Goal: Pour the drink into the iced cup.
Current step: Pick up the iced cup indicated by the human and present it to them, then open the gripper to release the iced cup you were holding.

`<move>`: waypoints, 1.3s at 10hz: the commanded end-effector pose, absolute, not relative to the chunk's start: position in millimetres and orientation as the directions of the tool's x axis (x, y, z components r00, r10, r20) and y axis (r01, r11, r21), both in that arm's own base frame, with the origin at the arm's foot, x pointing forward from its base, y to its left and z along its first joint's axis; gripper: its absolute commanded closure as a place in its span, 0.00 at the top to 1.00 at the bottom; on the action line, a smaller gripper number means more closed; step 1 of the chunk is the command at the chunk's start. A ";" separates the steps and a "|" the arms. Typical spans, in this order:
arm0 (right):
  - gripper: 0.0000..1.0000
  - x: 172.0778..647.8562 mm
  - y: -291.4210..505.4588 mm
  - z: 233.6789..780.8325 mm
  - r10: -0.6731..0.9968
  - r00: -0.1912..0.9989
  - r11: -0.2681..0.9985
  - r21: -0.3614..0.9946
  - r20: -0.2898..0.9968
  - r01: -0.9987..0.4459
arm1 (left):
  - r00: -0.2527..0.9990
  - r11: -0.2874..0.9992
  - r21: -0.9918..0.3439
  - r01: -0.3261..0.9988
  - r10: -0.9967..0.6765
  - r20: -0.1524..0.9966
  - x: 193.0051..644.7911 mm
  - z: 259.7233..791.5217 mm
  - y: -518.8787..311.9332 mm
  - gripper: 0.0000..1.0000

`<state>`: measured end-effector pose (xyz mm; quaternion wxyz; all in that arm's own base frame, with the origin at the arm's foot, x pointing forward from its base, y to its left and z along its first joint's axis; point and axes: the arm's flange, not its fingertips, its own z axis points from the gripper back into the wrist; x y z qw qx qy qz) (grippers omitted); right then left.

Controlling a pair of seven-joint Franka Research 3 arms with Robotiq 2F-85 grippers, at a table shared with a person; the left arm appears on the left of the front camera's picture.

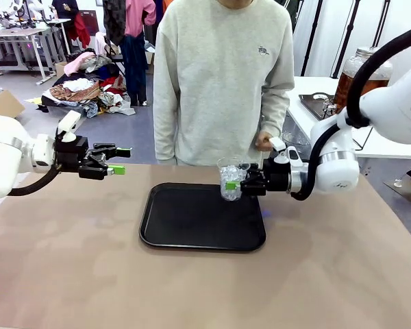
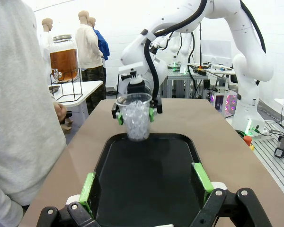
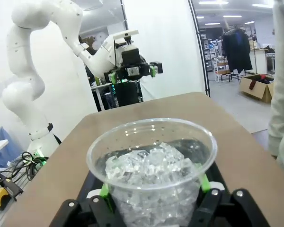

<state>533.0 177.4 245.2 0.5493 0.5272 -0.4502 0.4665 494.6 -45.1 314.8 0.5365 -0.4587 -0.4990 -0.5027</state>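
Over the far right corner of a smooth black plastic tray, a clear, thin-walled, tapered cup hangs upright, heaped with glassy, irregular ice. The right fingers, green-padded, grip its sides. Left fingers open, nothing between them. Tray shallow, rounded corners, raised rim, flat on the matte brown bench. Amber-brown drink sits in a glass dispenser jar, ridged metal lid, small spigot, on a black wire stand atop a white side table. Beside the bench, a person in a fleecy pale-grey sweatshirt.
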 end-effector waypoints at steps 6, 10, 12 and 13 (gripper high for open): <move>0.80 567.2 164.3 317.5 0.020 0.104 -0.049 0.105 0.994 -0.993 | -0.005 0.073 0.011 0.997 -0.080 0.997 494.5 315.6 -45.5 1.00; 0.80 575.7 166.0 315.8 -0.010 0.086 -0.058 0.086 0.996 -0.995 | -0.005 0.073 0.011 0.997 -0.080 0.997 494.5 315.6 -45.5 1.00; 0.80 577.9 165.8 312.8 -0.011 0.097 -0.063 0.096 0.995 -0.993 | -0.005 0.073 0.011 0.997 -0.080 0.997 494.5 315.6 -45.5 1.00; 0.80 579.3 165.0 312.5 -0.014 0.098 -0.061 0.097 0.995 -0.993 | -0.005 0.073 0.011 0.997 -0.080 0.997 494.5 315.6 -45.5 1.00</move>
